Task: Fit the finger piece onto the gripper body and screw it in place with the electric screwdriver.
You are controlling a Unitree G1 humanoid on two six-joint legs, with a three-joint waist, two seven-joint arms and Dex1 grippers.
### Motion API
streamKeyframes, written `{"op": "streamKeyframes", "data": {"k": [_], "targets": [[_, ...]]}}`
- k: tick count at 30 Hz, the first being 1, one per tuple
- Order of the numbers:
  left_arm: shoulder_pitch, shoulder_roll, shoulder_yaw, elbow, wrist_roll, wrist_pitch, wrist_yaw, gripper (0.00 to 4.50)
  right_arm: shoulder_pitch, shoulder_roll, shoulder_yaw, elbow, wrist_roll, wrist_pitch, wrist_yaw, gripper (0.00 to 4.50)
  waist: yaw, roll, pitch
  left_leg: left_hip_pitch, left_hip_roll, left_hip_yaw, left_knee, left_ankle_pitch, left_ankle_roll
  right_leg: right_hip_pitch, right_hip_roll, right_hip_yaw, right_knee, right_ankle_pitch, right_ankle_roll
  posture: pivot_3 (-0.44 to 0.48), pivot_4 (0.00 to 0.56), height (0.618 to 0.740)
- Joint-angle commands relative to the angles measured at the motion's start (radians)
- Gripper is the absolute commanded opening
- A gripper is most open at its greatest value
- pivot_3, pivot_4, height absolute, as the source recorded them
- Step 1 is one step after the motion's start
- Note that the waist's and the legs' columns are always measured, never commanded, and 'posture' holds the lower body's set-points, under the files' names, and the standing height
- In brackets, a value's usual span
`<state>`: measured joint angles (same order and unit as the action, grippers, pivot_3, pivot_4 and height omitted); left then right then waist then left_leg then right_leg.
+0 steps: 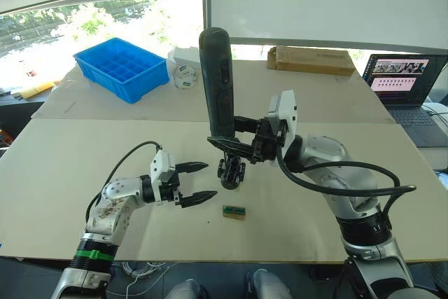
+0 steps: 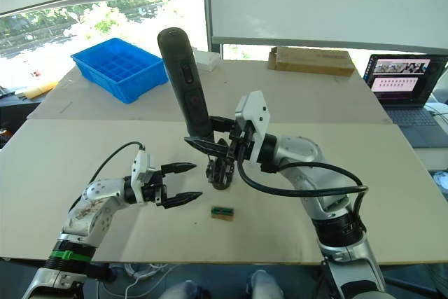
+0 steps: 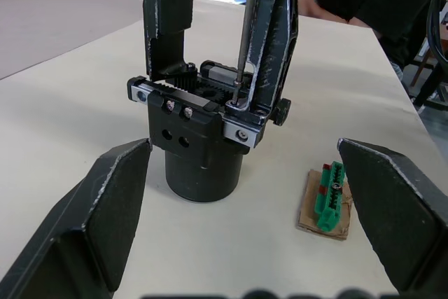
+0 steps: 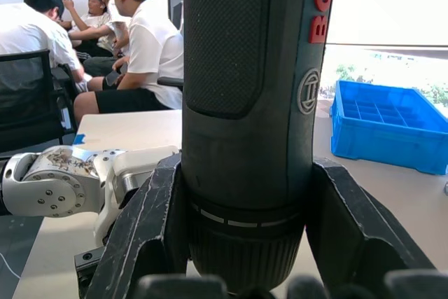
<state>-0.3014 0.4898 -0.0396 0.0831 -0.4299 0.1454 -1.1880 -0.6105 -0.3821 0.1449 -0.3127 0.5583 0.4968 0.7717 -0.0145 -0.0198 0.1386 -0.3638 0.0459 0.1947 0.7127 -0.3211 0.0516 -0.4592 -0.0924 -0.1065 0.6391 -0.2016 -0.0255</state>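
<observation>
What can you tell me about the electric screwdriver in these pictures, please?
The electric screwdriver is a thick, dark cylindrical tool with a textured grip and red lettering on its side. It stands nearly upright, leaning slightly, clamped low on its barrel by the right gripper. Its thin metal bit points down and meets the top of the gripper body, beside a mounted finger piece. The left gripper waits open nearby.

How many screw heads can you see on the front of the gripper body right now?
4 on the gripper body: two side by side under the left finger piece, one on the left corner bracket, one on the right corner bracket below the screwdriver bit. Others may be hidden behind.
</observation>
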Motion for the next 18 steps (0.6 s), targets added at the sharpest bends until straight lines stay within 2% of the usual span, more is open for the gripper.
{"op": "streamKeyframes", "data": {"k": [1, 18], "targets": [[0.003, -0.001, 0.002, -0.021, 0.003, -0.02, 0.003, 4.5, -0.008, 0.005, -0.017, -0.021, -0.004, -0.018, 0.0, 1.91, 0.0, 0.0, 0.0, 0.0, 0.0, 0.0, 0.0, 0.0, 0.0, 0.0, 0.0, 0.0, 0.0, 0.0, 0.0, 0.0, 0.15, 0.74], [-0.002, -0.011, -0.005, -0.013, 0.026, -0.018, 0.023, 4.5, -0.017, 0.027, -0.018, -0.002, -0.019, -0.023, 0.005, 1.91, 0.0, 0.0, 0.0, 0.0, 0.0, 0.0, 0.0, 0.0, 0.0, 0.0, 0.0, 0.0, 0.0, 0.0, 0.0, 0.0, 0.15, 0.74]]}}
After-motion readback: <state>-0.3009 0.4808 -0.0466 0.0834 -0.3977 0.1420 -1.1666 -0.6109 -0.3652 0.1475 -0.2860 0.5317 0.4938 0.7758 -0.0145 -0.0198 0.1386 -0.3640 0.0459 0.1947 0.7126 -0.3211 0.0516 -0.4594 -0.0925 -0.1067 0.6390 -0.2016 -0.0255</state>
